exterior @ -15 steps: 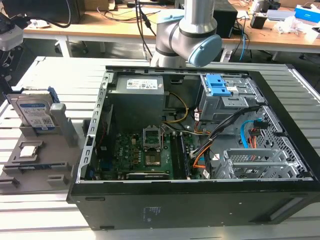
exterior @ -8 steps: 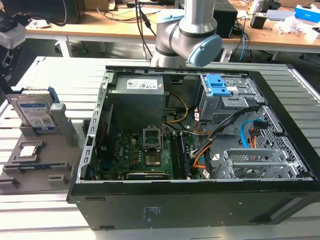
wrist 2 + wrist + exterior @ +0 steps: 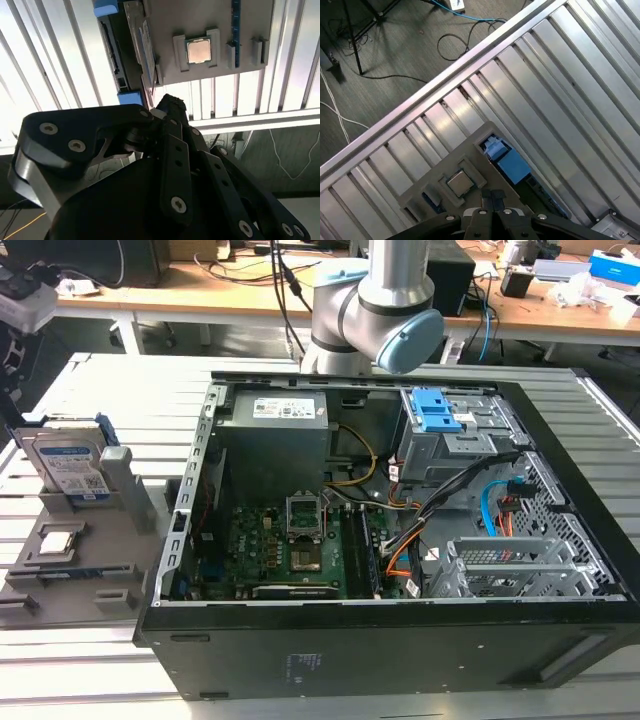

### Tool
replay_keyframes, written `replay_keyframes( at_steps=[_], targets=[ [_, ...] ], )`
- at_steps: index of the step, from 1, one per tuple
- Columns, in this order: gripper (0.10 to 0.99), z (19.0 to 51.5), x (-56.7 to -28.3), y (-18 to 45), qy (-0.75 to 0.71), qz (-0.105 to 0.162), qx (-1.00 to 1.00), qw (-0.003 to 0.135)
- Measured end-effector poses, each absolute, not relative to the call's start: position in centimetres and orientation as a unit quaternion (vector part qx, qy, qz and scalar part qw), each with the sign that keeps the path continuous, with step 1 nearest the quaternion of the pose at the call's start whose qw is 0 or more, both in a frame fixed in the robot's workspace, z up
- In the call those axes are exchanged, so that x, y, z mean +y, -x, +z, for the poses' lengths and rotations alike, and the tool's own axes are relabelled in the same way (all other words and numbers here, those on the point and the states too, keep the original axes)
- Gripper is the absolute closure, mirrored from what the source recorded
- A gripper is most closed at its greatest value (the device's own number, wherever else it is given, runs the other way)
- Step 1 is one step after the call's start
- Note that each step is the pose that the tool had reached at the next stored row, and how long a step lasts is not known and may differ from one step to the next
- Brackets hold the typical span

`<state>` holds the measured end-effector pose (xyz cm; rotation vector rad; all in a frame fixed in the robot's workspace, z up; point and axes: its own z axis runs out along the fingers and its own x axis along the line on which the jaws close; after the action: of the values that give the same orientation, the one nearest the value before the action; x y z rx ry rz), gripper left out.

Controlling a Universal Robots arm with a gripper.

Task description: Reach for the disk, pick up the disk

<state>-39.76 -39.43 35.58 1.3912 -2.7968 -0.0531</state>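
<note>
The disk (image 3: pixel 68 466) stands on edge in a slot of a grey tray (image 3: pixel 112 570) at the exterior view's left. Its white-and-blue label faces the camera and a blue bracket (image 3: pixel 62 426) runs along its upper side. In the second wrist view the disk (image 3: pixel 131 47) is seen edge-on, with blue plastic at both of its ends. In the first wrist view its blue bracket (image 3: pixel 509 164) juts out past the tray's corner. A small square silver chip (image 3: pixel 58 540) lies flat in a recess of the same tray, near the disk but apart from it. It also appears in both wrist views (image 3: pixel 198 51) (image 3: pixel 459 183). The tray rests on a slatted metal counter (image 3: pixel 70 680), just beside an open black computer case (image 3: pixel 400 645) that takes up the middle of the exterior view. The arm (image 3: pixel 372 300) rises behind the case. The pincer (image 3: pixel 492 196) is closed, its two black fingertips pressed together with nothing between them. It hangs over the tray, clear of the disk. In the first wrist view its tips appear in front of the tray's edge, between the chip and the blue bracket. In the second wrist view its dark linkages fill the foreground and its tip (image 3: pixel 170 104) points toward the disk's near end. Past the counter's edge the first wrist view shows a dark floor (image 3: pixel 395 45) with loose cables (image 3: pixel 465 37).
</note>
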Motion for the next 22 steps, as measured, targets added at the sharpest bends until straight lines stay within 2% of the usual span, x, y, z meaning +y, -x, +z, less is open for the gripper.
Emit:
replay_keyframes(
  at_steps=[22],
  targets=[
    [0.980,35.57,-39.43,39.76,-0.578,-0.015,-0.816,0.011]
  ],
)
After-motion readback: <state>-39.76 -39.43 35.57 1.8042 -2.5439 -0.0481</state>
